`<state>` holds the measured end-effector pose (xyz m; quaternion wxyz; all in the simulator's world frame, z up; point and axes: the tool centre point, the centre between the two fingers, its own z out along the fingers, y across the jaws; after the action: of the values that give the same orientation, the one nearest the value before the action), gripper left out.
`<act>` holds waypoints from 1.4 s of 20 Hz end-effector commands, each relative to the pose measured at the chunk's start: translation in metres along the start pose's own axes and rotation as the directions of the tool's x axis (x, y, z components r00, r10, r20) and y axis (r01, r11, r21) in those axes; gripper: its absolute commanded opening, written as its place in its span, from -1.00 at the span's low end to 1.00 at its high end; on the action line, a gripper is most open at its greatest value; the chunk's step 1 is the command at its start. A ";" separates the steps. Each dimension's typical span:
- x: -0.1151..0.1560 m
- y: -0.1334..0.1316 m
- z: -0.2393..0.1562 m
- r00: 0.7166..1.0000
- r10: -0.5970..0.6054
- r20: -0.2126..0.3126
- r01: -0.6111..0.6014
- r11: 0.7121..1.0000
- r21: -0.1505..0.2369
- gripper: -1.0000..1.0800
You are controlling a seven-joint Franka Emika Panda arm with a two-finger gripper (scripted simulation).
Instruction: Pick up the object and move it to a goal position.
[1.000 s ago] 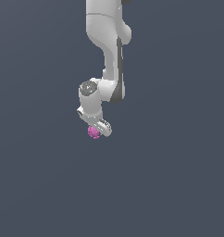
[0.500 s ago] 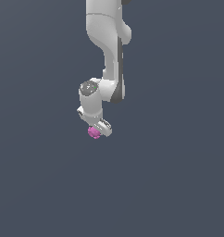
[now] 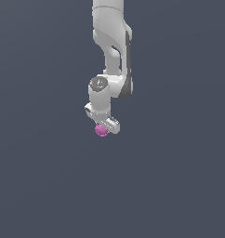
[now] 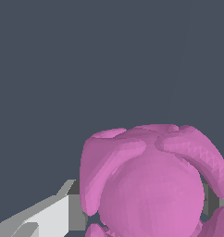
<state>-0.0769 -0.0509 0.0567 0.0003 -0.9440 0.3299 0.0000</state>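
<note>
The object [image 3: 101,130], a small magenta-pink bumpy lump, sits between the fingers of my white gripper [image 3: 103,129] in the middle of the exterior view. The gripper is shut on it, hanging from the arm that comes down from the top. In the wrist view the object [image 4: 153,185] fills much of the picture, close to the camera, with one white finger [image 4: 44,217] pressed against its side and a grey pad against the other side. The ground below is plain dark grey and I cannot tell how high the object is above it.
Only the flat dark grey surface [image 3: 179,186] surrounds the arm in both views. No goal marker, other objects or edges show.
</note>
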 end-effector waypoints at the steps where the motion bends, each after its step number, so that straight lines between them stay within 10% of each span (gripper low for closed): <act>1: -0.014 -0.012 -0.008 1.000 -0.001 0.000 0.001 1.000 0.001 -1.00; 28: -0.182 -0.168 -0.110 1.000 0.000 -0.001 0.000 1.000 -0.001 -1.00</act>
<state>-0.1141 0.1882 0.1642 -0.0002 -0.9443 0.3291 -0.0005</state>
